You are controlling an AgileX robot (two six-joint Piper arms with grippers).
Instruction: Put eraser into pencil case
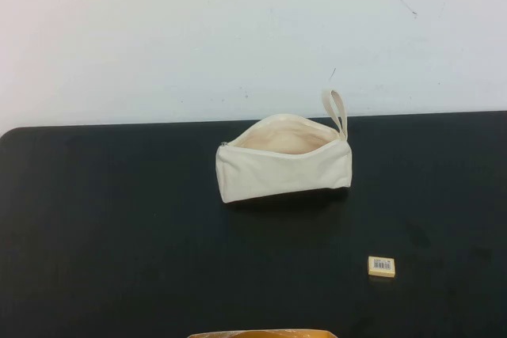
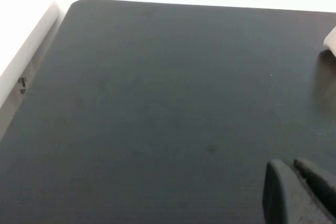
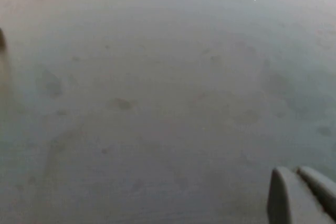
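The cream pencil case (image 1: 281, 162) lies on the black table (image 1: 119, 219) near its far edge, its zip open and the mouth facing up, with a loop strap (image 1: 336, 110) at its right end. The small tan eraser (image 1: 381, 266) with a barcode label lies flat on the table, in front of and to the right of the case. Neither arm shows in the high view. My left gripper (image 2: 296, 169) is shut and empty over bare table; a pale edge of the case (image 2: 331, 40) shows at that view's border. My right gripper (image 3: 294, 174) is shut and empty over bare table.
A white wall (image 1: 238, 29) rises behind the table's far edge. An orange-tan object (image 1: 261, 333) peeks in at the near edge of the high view. The table's rounded left corner (image 2: 79, 3) shows in the left wrist view.
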